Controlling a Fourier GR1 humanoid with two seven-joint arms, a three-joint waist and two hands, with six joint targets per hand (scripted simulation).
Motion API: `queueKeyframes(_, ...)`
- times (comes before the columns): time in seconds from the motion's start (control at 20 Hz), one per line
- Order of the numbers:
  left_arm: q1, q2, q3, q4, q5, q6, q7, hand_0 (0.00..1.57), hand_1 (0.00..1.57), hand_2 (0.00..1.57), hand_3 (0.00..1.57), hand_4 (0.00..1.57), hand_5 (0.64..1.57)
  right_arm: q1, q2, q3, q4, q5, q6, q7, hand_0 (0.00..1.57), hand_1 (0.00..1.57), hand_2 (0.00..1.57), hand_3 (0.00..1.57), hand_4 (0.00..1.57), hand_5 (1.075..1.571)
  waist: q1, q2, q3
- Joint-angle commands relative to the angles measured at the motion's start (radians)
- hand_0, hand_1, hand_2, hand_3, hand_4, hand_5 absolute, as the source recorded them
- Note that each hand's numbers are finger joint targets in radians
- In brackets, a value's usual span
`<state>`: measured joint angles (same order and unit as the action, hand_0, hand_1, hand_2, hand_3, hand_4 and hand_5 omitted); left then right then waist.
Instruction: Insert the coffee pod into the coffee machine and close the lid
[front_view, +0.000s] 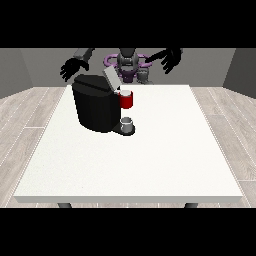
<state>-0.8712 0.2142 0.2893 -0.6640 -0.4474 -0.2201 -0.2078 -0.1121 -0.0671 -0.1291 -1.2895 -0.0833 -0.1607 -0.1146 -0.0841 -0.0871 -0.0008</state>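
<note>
Coffee pod (128, 122) sits in the coffee machine's red holder, lid (111, 78) up; my fingers hang spread and empty, so only closing the lid remains.

Black coffee machine (95, 107), red thing at the machine (127, 100), white table (165, 160), grey wood-plank floor (30, 115)

White table (165, 165); black coffee machine (95, 107) on it

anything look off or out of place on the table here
Nothing spilled or knocked over. The coffee machine stands upright with its lid tilted open, and a grey thing sits on its base.
</note>
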Motion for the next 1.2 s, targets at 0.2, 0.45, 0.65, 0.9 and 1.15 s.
queueKeyframes(0.2, 0.191, -0.1, 0.091, -0.007, 0.151, -0.026, -0.027, 0.0, 0.0, 0.0, 0.0, 0.14, 1.571, 0.017, -0.059, 0.052, -0.099, 0.011, 0.072, 0.101, 0.0, 0.0, 0.0, 0.0, 0.35, 1.571, 0.059, -0.146, -0.0004)
queueKeyframes(0.45, 0.271, -0.121, 0.072, -0.047, 0.169, -0.051, -0.011, 0.0, 0.0, 0.0, 0.0, 0.0, 1.571, -0.029, -0.109, 0.061, -0.151, 0.009, 0.121, 0.147, 0.0, 0.0, 0.0, 0.0, 0.0, 1.571, 0.127, -0.19, 0.0006)
queueKeyframes(0.65, 0.311, -0.164, 0.066, -0.118, 0.227, -0.082, -0.014, 0.0, 0.0, 0.0, 0.0, 0.0, 1.571, -0.06, -0.101, 0.039, -0.145, -0.019, 0.132, 0.122, 0.0, 0.0, 0.0, 0.0, 0.0, 1.571, 0.18, -0.163, 0.001)
queueKeyframes(0.9, 0.379, -0.167, 0.064, -0.177, 0.26, -0.067, 0.013, 0.0, 0.0, 0.0, 0.0, 0.03, 1.571, -0.111, -0.143, 0.077, -0.202, -0.025, 0.21, 0.204, 0.0, 0.0, 0.0, 0.0, 0.0, 1.571, 0.169, -0.139, 0.0007)
queueKeyframes(1.15, 0.409, -0.203, 0.02, -0.301, 0.316, -0.109, 0.061, 0.0, 0.0, 0.0, 0.0, 0.2, 1.571, -0.166, -0.1, 0.114, -0.134, 0.07, 0.143, 0.158, 0.0, 0.0, 0.0, 0.0, 0.22, 1.571, 0.24, -0.099, 0.001)
